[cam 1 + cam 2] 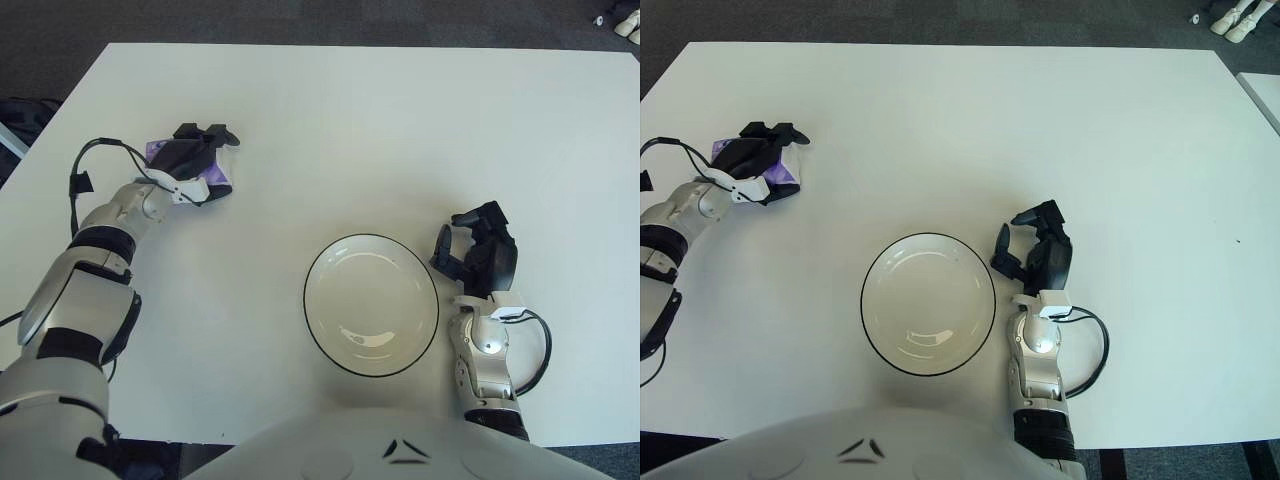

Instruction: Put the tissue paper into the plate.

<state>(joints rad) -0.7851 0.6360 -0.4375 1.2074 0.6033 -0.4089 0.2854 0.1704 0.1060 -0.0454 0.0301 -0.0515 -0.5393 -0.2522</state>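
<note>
I see my left hand point(190, 160) fingers gripping the purple tissue pack point(216, 178); right hand point(478, 250) loosely open beside the plate point(371, 304).

Left robot hand point(195, 160) curled, far-left.

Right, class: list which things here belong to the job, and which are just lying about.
Job: tissue pack under the left robot hand; plate.
Lying about: right robot hand, idle right of the plate; white objects on the floor.

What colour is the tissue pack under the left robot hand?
Purple tissue pack; clearest in the left eye view.
</note>
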